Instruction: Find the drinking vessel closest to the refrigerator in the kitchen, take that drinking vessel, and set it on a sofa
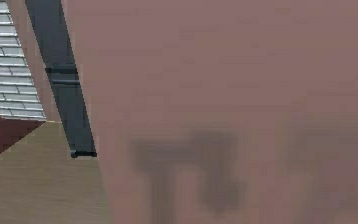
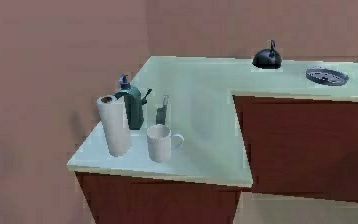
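Pale countertop (image 2: 202,110) with white mug (image 2: 163,144)

the forward view is facing a pink wall (image 1: 237,80) from very near, tilting slightly down, with a white brick wall and a strip of floor (image 1: 37,180) showing at its left. the arm side view is looking down onto the l-shaped desk (image 2: 202,100) from fairly near, and pink wall is showing in both views.
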